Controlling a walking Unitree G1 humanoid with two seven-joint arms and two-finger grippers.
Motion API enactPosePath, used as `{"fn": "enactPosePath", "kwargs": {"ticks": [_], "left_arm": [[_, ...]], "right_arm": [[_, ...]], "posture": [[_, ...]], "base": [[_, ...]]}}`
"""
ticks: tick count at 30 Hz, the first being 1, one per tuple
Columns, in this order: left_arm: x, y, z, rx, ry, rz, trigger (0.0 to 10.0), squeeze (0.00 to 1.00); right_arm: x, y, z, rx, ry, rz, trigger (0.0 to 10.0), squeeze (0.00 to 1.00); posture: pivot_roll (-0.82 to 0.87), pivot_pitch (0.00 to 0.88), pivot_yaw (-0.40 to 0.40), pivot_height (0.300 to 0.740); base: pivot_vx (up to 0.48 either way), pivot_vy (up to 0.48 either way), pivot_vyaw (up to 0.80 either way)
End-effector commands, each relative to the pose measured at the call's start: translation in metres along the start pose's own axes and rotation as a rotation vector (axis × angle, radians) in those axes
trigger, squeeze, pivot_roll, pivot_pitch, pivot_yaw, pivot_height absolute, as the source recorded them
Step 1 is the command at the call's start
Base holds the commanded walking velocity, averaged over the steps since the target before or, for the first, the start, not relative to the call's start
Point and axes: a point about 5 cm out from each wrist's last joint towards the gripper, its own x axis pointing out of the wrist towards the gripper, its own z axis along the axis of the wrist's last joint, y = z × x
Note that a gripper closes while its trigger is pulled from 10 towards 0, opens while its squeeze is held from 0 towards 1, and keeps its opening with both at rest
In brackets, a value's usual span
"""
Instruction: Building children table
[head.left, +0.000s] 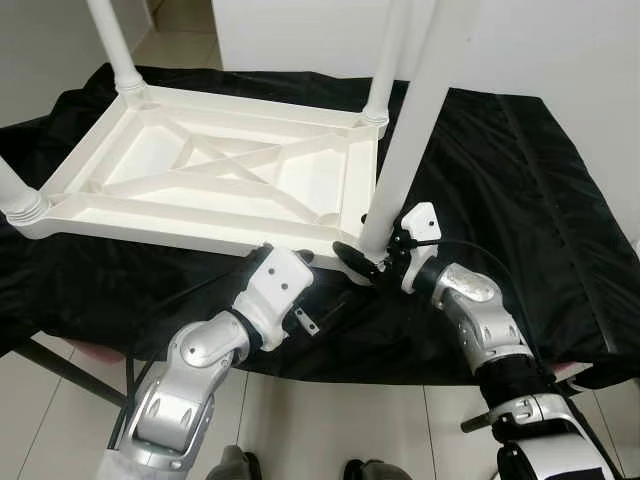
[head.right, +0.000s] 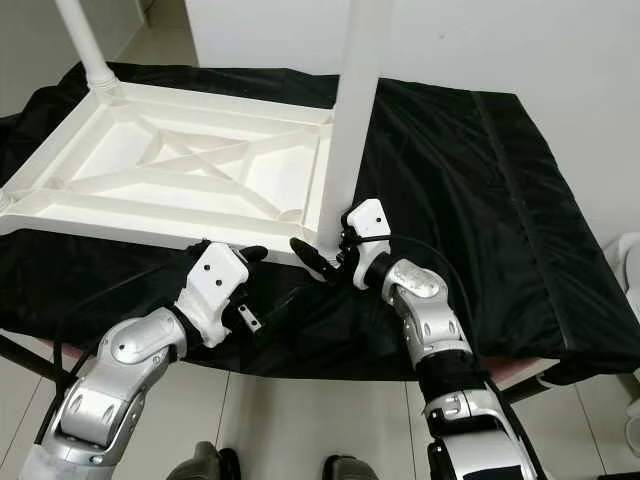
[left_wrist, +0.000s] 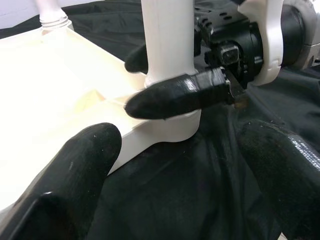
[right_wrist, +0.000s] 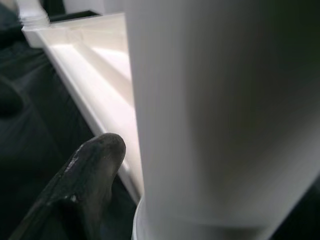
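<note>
A white children's table (head.left: 150, 225) lies upside down on a black cloth. Legs stand up at its far left (head.left: 112, 40), far right (head.left: 385, 60) and near left (head.left: 15, 195) corners. At the near right corner stands a fourth leg (head.left: 415, 130) in its socket. My right gripper (head.left: 374, 256) is open around the base of this leg, one black finger (left_wrist: 175, 97) across its front. My left gripper (head.left: 285, 252) is open at the table's front edge, just left of that corner, with its fingers (left_wrist: 75, 175) wide apart and nothing between them.
The black cloth (head.left: 520, 200) covers a low work surface and hangs over its front edge. Pale floor tiles (head.left: 330, 420) lie below, near my feet. A white wall (head.left: 540, 40) rises behind the cloth.
</note>
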Motion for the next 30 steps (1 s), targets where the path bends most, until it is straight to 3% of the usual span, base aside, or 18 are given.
{"fn": "enactPosePath", "kwargs": {"ticks": [1, 2, 3, 4, 8, 9, 10, 13, 14, 15, 16, 23, 29, 30], "left_arm": [[-0.001, -0.003, 0.000, -0.005, 0.003, -0.015, 10.0, 0.00], [-0.001, -0.003, 0.000, -0.003, 0.004, -0.020, 10.0, 0.00], [-0.001, -0.003, 0.000, -0.003, 0.004, -0.020, 10.0, 0.00], [0.000, -0.003, 0.000, -0.004, 0.001, -0.027, 10.0, 0.00], [0.003, -0.003, 0.001, 0.001, -0.008, -0.035, 10.0, 0.00], [0.005, -0.003, 0.001, 0.003, -0.011, -0.037, 10.0, 0.00], [0.006, -0.002, 0.001, 0.005, -0.013, -0.037, 10.0, 0.00], [0.008, -0.002, 0.001, 0.004, -0.015, -0.040, 10.0, 0.00], [0.008, -0.003, 0.002, 0.004, -0.016, -0.042, 10.0, 0.00], [0.008, -0.003, 0.002, 0.004, -0.016, -0.042, 10.0, 0.00], [0.009, -0.004, 0.002, 0.002, -0.019, -0.049, 10.0, 0.00], [0.012, -0.003, -0.001, 0.014, -0.012, -0.071, 10.0, 0.00], [0.014, -0.002, 0.001, 0.010, -0.025, -0.065, 10.0, 0.00], [0.015, -0.002, 0.001, 0.012, -0.027, -0.066, 10.0, 0.00]], "right_arm": [[0.001, -0.002, -0.001, -0.021, 0.011, 0.023, 7.1, 0.00], [0.000, -0.004, 0.000, -0.029, 0.011, 0.031, 4.9, 0.00], [0.000, -0.004, 0.000, -0.029, 0.011, 0.031, 4.9, 0.00], [0.000, -0.006, 0.002, -0.032, 0.010, 0.037, 3.3, 0.00], [0.000, -0.011, 0.004, -0.038, 0.007, 0.052, 3.1, 0.00], [0.000, -0.012, 0.004, -0.040, 0.006, 0.062, 0.5, 0.00], [-0.001, -0.013, 0.003, -0.043, 0.007, 0.066, 0.0, 0.00], [-0.004, -0.013, 0.000, -0.038, 0.008, 0.072, 0.0, 0.00], [-0.005, -0.013, -0.001, -0.035, 0.009, 0.069, 4.4, 0.00], [-0.005, -0.013, -0.001, -0.035, 0.009, 0.069, 4.4, 0.00], [-0.007, -0.013, -0.002, -0.026, 0.007, 0.059, 10.0, 0.00], [-0.014, -0.015, -0.003, 0.018, -0.024, -0.018, 10.0, 0.00], [-0.015, -0.010, -0.009, 0.026, -0.020, -0.162, 10.0, 0.00], [-0.015, -0.008, -0.011, 0.023, -0.015, -0.230, 10.0, 0.00]], "posture": [[-0.07, 0.121, -0.021, 0.740], [-0.07, 0.117, -0.020, 0.740], [-0.07, 0.117, -0.020, 0.740], [-0.08, 0.110, -0.020, 0.740], [-0.08, 0.104, -0.021, 0.740], [-0.09, 0.099, -0.019, 0.740], [-0.09, 0.097, -0.017, 0.740], [-0.10, 0.095, -0.013, 0.740], [-0.10, 0.095, -0.007, 0.740], [-0.10, 0.095, -0.007, 0.740], [-0.11, 0.097, -0.003, 0.740], [-0.13, 0.094, -0.003, 0.740], [-0.13, 0.080, -0.006, 0.740], [-0.13, 0.079, -0.006, 0.740]], "base": [[0.000, 0.000, 0.00], [0.000, 0.000, 0.00], [0.000, 0.000, 0.00], [0.000, 0.000, 0.00], [0.000, 0.000, 0.00], [0.000, 0.000, 0.00], [0.000, 0.000, 0.00], [0.000, 0.000, 0.00], [0.000, 0.000, 0.00], [0.000, 0.000, 0.00], [0.000, 0.000, 0.00], [0.000, 0.000, 0.00], [0.000, 0.000, 0.00], [0.000, 0.000, 0.00]]}}
